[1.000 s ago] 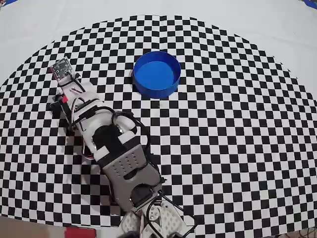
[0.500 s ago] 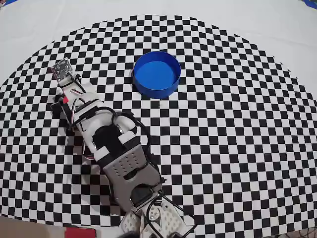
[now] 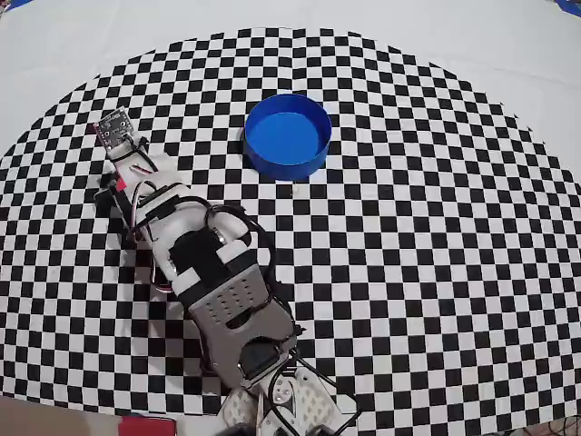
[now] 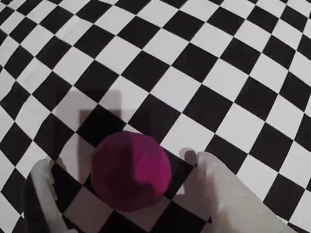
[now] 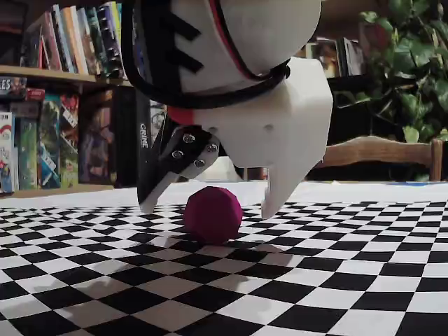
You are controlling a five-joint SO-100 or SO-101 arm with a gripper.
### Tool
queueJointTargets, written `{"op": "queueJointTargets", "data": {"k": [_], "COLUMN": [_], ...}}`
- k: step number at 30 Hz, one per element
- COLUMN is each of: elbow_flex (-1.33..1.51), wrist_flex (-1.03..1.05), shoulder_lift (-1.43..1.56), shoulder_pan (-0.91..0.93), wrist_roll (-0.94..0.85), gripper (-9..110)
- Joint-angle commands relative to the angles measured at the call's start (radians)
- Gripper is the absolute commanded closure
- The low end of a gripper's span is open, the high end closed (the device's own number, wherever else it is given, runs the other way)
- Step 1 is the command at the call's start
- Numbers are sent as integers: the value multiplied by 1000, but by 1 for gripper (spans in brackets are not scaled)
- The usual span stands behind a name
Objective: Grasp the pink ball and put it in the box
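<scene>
1. Magenta-pink, the pink ball (image 5: pixel 213 214) sits on the checkered cloth (image 3: pixel 408 272), between the two fingers of the gripper (image 5: pixel 210 207).
2. Both fingers stand apart, one on each side of the ball; in the fixed view a gap shows on both sides, so neither touches it.
3. From the wrist view, the ball (image 4: pixel 131 171) lies low in frame, with the white finger (image 4: pixel 218 189) at its 3 o'clock.
4. Seen from overhead, the box (image 3: pixel 287 135) stands open-topped near 12 o'clock on the cloth, well apart from the arm (image 3: pixel 213 272), which reaches toward 10 o'clock; the ball is hidden there.
</scene>
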Motion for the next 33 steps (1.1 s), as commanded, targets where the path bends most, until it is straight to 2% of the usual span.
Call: {"op": "queueJointTargets", "data": {"k": [1,8,17,33], "elbow_flex": [-3,-3,-5,-3], "wrist_flex": [6,5,0,0], "shoulder_lift": [38,38,37,64], "shoulder_pan": [-9,-9,-9,-9], "wrist_roll": [6,6,6,6], "gripper": [66,74,101,101]}}
